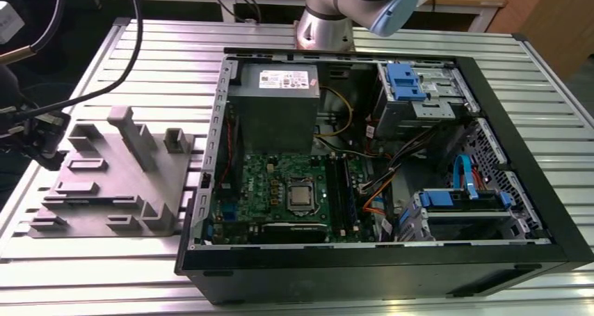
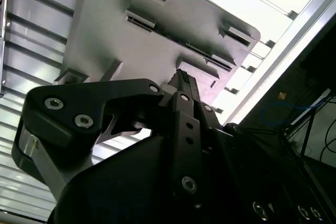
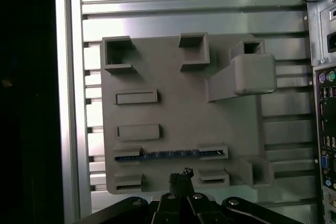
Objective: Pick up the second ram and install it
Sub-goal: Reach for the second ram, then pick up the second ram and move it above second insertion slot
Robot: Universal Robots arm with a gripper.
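My pincer [image 3: 181, 173], in both wrist views [image 2: 183, 78]: the two fingertips are drawn together into a single point, clenched on nothing. It hangs over the near edge of the grey tray [image 3: 173, 111], apart from the tray's surface as far as I can judge.

The second ram [image 3: 170, 155] is a thin dark blue strip standing on its long edge in the tray. Each end sits in a low slotted holder, and it lies just beyond my fingertips, not touching them.

Counts in the first wrist view: one ram in the tray and one tall angled upright block [image 3: 247, 74]. There are six low slotted holders, two of them carrying the ram.

Counts in the exterior view: one tray [image 1: 102, 191] on the slatted metal tabletop [image 1: 111, 267], at the exterior view's left. Just beside it lies one open computer case [image 1: 371, 278], on its side, with one green motherboard [image 1: 274, 184] inside. I cannot tell whether the board's black slots are filled.
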